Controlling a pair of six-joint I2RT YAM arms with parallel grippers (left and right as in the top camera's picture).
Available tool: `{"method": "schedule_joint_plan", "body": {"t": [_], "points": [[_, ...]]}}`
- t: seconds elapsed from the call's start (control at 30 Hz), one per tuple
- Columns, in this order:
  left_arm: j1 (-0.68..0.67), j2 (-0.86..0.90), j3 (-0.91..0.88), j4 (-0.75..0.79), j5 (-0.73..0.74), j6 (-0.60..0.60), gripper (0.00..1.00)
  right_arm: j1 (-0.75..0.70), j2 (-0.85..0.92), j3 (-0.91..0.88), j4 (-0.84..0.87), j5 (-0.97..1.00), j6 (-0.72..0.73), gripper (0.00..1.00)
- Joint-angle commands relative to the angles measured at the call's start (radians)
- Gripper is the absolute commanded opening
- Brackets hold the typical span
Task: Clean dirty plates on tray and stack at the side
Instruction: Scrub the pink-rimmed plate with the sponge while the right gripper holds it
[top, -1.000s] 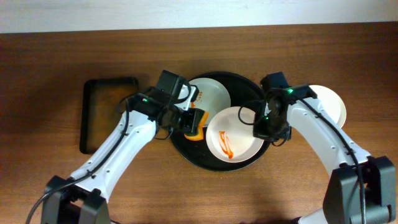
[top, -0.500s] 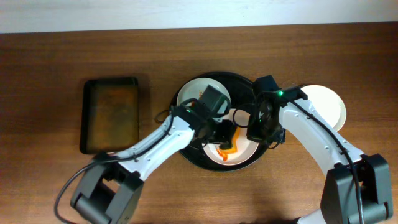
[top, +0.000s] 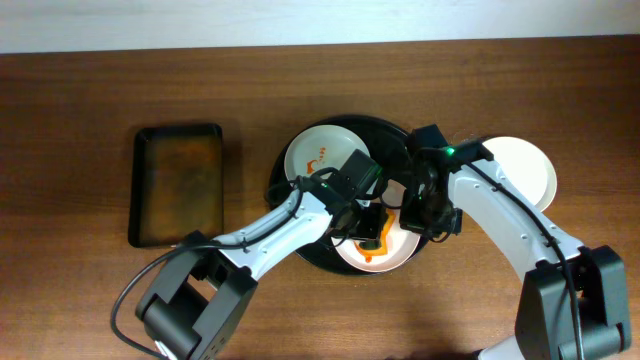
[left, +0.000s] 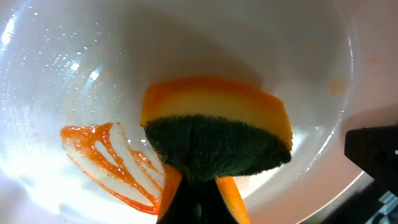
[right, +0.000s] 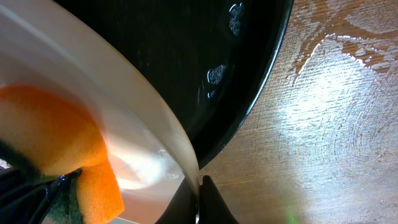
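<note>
A round black tray (top: 300, 250) holds two white plates. The front plate (top: 398, 250) has an orange sauce smear (left: 112, 162). My left gripper (top: 368, 232) is shut on an orange sponge with a dark green scrub face (left: 217, 134), pressed into this plate beside the smear. My right gripper (top: 425, 215) is shut on the plate's right rim (right: 186, 155). The back plate (top: 320, 150) also carries orange marks. A clean white plate (top: 530, 165) lies on the table right of the tray.
A dark rectangular tray (top: 178, 183) lies at the left on the wooden table (top: 80, 100). The black tray's edge (right: 261, 81) and wet-looking wood (right: 329, 124) show in the right wrist view.
My left gripper has carried the sponge from the tray's left side onto the front plate, then a little further right. The right gripper has stayed on the plate's rim.
</note>
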Motion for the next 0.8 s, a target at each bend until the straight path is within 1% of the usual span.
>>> {"method": "schedule_joint_plan", "body": {"t": [0.0, 0.2, 0.4, 0.53, 0.7, 0.77], "points": [[-0.002, 0.030, 0.008, -0.008, 0.090, -0.008, 0.00, 0.008, 0.003, 0.002, 0.002, -0.010, 0.013, 0.04], [-0.021, 0.030, 0.001, -0.046, 0.102, -0.008, 0.00, 0.008, 0.003, 0.002, -0.017, -0.010, 0.005, 0.04], [-0.087, 0.030, -0.032, -0.047, 0.008, -0.016, 0.00, 0.008, 0.003, 0.002, -0.017, -0.010, 0.005, 0.04], [-0.093, 0.030, -0.046, -0.051, -0.036, -0.017, 0.00, 0.008, 0.003, 0.002, -0.021, -0.010, 0.005, 0.04], [-0.092, 0.030, -0.058, -0.097, -0.215, -0.016, 0.00, 0.008, 0.003, 0.002, -0.024, -0.010, 0.005, 0.04], [-0.092, 0.030, -0.058, -0.109, -0.235, -0.016, 0.00, 0.008, 0.003, 0.002, -0.032, -0.009, 0.002, 0.04]]}}
